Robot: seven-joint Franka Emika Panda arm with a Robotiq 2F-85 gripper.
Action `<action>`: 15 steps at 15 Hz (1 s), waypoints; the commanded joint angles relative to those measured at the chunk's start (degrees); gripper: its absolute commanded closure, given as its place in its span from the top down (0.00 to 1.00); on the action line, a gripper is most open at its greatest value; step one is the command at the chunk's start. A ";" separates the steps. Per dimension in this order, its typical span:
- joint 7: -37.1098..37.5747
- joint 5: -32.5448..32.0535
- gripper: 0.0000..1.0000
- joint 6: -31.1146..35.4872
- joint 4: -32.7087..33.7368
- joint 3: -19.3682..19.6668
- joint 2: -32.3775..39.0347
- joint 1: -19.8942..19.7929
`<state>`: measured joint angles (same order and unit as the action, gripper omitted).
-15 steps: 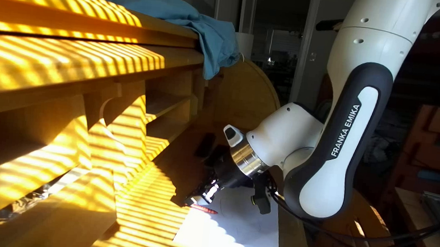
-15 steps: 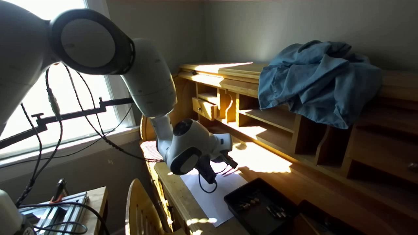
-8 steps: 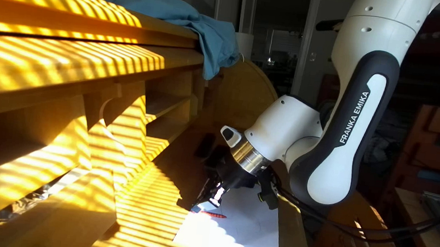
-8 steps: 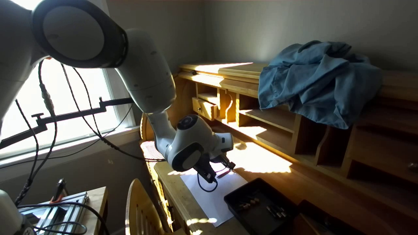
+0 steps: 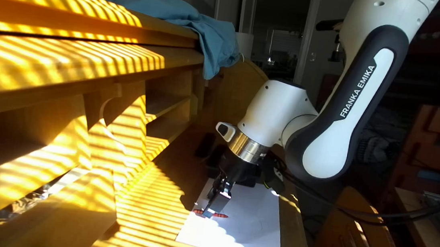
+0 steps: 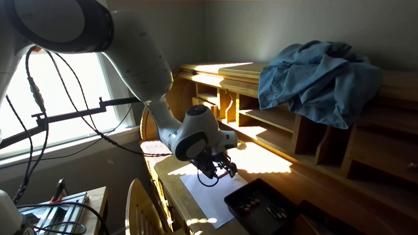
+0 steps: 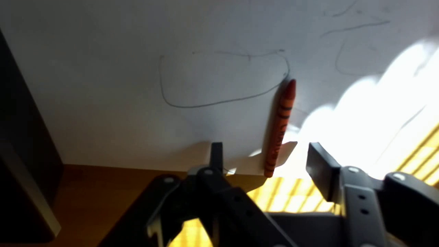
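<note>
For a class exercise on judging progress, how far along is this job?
Looks done: paper is laid on the desk, with lines on it. In hand: the open gripper straddles the crayon without holding it. Left, perhaps: backing away from the crayon, which lies loose.

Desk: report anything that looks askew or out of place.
A blue cloth lies crumpled on top of the desk, drooping over its front, and a small drawer juts out; both look untidy. The red crayon by the open pincer looks whole.

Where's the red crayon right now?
In the wrist view, the red crayon lies right of centre on the white paper, its lower end showing between the fingertips of the open gripper.
</note>
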<state>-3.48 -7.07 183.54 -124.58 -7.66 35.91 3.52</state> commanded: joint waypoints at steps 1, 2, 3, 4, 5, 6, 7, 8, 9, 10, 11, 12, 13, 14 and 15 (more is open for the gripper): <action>-2.55 -0.01 0.97 -6.56 -0.58 -2.49 -3.49 -2.96; -3.29 0.19 1.00 -7.84 -0.20 -3.15 -3.72 -3.76; -3.96 0.46 1.00 -9.06 0.22 -3.75 -3.93 -4.40; -4.90 0.90 1.00 -10.63 0.87 -5.00 -3.80 -5.72; -5.99 1.57 1.00 -12.16 1.39 -6.57 -3.69 -7.35; -7.08 2.16 1.00 -13.77 1.93 -7.70 -3.60 -8.58; -8.54 3.01 1.00 -15.85 2.60 -9.52 -3.44 -10.45; -9.58 3.79 1.00 -17.89 3.38 -10.39 -3.18 -11.47; -10.19 4.07 1.00 -20.05 4.06 -9.97 -3.41 -11.37; -10.21 3.54 1.00 -20.50 4.22 -8.44 -4.03 -10.25; -9.16 3.66 1.00 -17.59 3.38 -7.60 -3.31 -8.97; -9.55 3.66 1.00 -18.30 3.84 -7.35 -3.36 -9.01; -9.66 3.67 1.00 -18.63 4.11 -7.24 -3.38 -8.99; -9.68 3.67 1.00 -18.72 4.16 -7.24 -3.40 -8.97; -9.70 4.61 1.00 -20.61 4.81 -7.87 -3.04 -9.57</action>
<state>-11.89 -5.27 164.84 -120.49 -15.82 32.66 -6.54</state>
